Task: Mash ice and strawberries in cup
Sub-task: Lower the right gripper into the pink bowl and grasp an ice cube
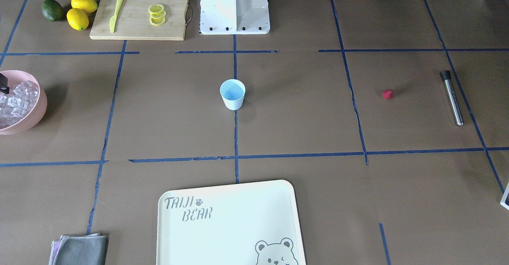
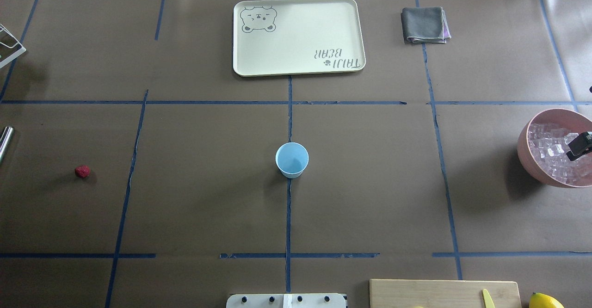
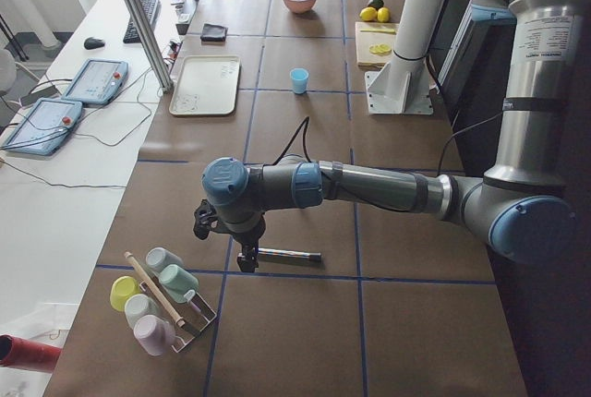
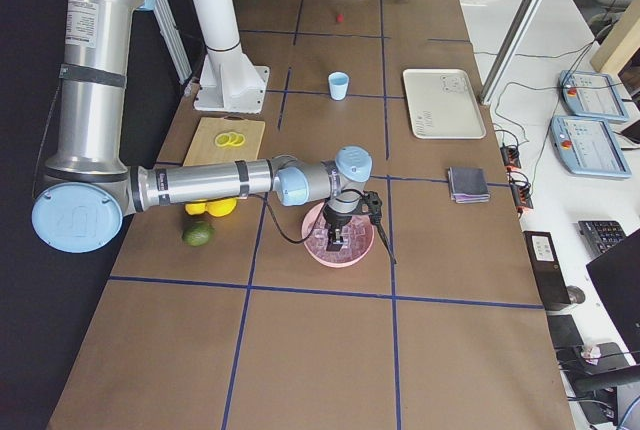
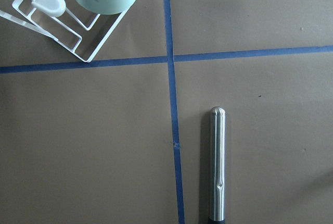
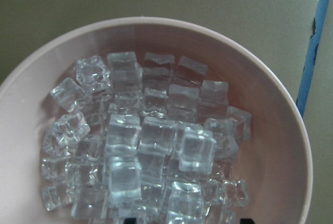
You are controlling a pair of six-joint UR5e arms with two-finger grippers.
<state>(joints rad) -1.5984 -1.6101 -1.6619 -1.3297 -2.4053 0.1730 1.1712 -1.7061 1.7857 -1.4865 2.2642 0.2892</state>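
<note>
Under the right gripper (image 2: pixel 580 145), ice (image 6: pixel 156 146) lies heaped in the pink bowl (image 6: pixel 281 130), straight below the jaws. Jaws are part open. Cup (image 2: pixel 292 173) stands upright at table centre, empty, with the bowl at its 3 o'clock in the overhead view. Strawberry (image 2: pixel 82 171) sits loose at the cup's 9 o'clock, well apart. Left gripper (image 3: pixel 246 257) hovers over the steel muddler (image 5: pixel 217 166), whose long axis runs 12-to-6 in the left wrist view. Its jaws can't be read. Judgement: the right arm takes the ice with a plain descent.
</note>
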